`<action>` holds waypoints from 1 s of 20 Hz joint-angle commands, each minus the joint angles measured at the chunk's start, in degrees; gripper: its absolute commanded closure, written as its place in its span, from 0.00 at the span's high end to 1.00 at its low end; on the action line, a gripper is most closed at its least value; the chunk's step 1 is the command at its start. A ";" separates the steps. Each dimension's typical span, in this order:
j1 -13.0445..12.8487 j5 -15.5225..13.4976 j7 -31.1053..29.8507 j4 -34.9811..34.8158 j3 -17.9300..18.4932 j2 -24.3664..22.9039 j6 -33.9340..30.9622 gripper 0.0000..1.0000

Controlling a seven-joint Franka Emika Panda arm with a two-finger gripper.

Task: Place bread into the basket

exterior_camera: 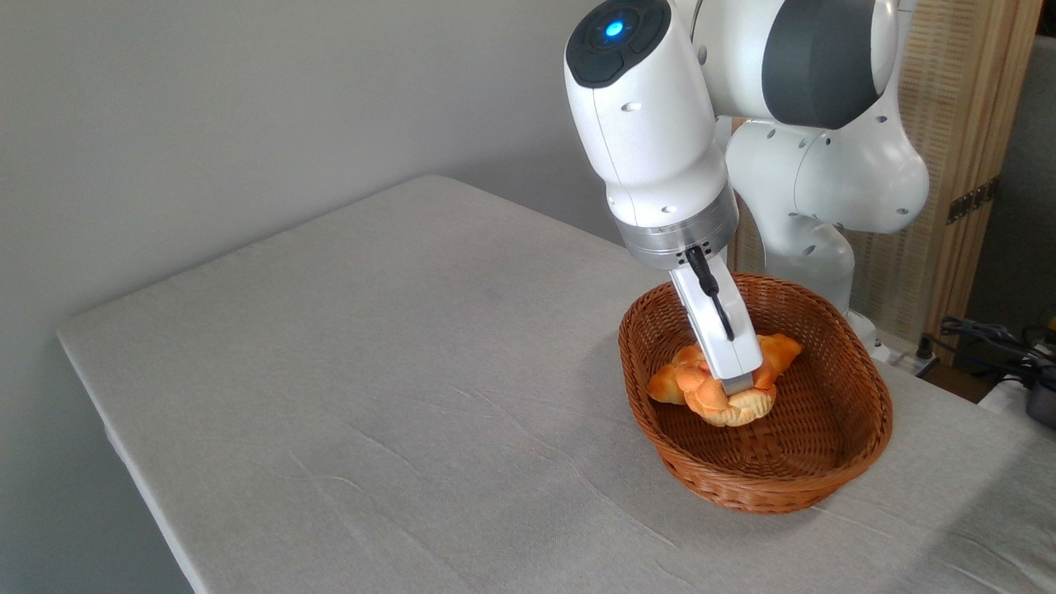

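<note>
Bread, a small round knotted bun with orange-golden glossy top (pixel 726 404), sits inside the oval brown woven wicker basket (pixel 858 429), toward its nine o'clock wall. The white two-finger gripper (pixel 738 384) reaches down onto the bun; whether its jaws grip it I cannot tell. Bare grey-clothed table (pixel 371 355) spreads wide from nine to six o'clock of the basket.

Grey wall (pixel 206 99), cloth-covered table (pixel 371 371), wooden screen (pixel 973 124) (perhaps slatted).
</note>
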 commanded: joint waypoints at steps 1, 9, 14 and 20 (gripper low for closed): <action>-0.28 1.11 0.77 -0.07 0.11 -0.25 -0.06 0.97; -0.45 0.94 0.43 0.54 -0.06 -0.43 -0.06 1.00; -0.54 -5.29 -3.69 9.92 -4.18 1.23 -0.33 1.00; -2.38 -9.52 -32.67 22.85 -9.47 7.47 -0.42 1.00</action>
